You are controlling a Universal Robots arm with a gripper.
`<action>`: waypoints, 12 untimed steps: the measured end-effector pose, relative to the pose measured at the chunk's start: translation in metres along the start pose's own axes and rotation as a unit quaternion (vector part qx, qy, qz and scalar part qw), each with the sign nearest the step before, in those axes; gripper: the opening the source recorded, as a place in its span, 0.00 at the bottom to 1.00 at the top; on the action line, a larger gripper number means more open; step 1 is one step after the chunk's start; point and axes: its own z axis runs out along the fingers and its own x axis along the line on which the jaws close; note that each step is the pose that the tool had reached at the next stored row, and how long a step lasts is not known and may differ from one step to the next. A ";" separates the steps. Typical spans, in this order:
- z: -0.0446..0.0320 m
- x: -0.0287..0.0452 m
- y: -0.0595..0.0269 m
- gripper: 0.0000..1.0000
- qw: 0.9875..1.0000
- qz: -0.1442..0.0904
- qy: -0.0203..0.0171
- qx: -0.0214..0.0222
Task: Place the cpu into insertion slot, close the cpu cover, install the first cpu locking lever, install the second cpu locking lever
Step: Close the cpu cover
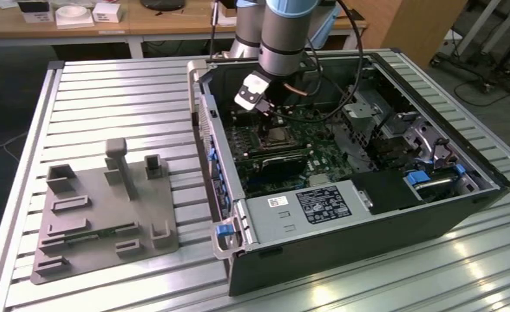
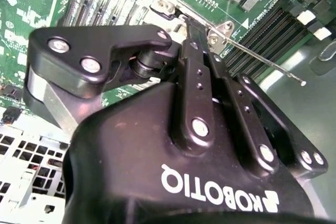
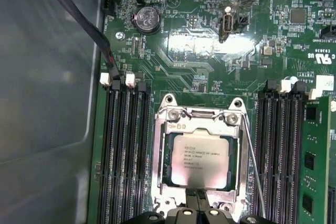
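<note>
Silvery cpu cover (image 3: pixel 181 127) down over cpu (image 3: pixel 194 160) w/ gripper (image 3: pixel 198 199) jaws closed, empty, at edge.

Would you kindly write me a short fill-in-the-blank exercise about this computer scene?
The ___ lies in the insertion slot. The cpu cover over it is ___. The circuit board around it is ___. The arm reaches into the open computer ___.
Missing: cpu; closed; green; case.

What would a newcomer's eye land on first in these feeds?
The silvery cpu lies in the insertion slot, framed by the cpu cover, on the green motherboard in the first wrist view. The black gripper sits at the socket's edge, with a thin wire lever angling off beside it.
</note>
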 end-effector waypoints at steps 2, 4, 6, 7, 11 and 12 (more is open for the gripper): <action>0.0001 -0.0002 0.0033 0.11 1.000 0.000 0.000 0.000; 0.0001 -0.0005 0.0083 0.11 1.000 0.000 0.000 0.000; 0.0001 -0.0008 0.0132 0.11 1.000 0.000 0.000 0.000; 0.0001 -0.0009 0.0155 0.11 1.000 0.000 0.000 0.000; 0.0002 -0.0014 0.0237 0.11 1.000 0.000 0.000 0.000; 0.0002 -0.0015 0.0255 0.11 1.000 -0.001 0.000 0.000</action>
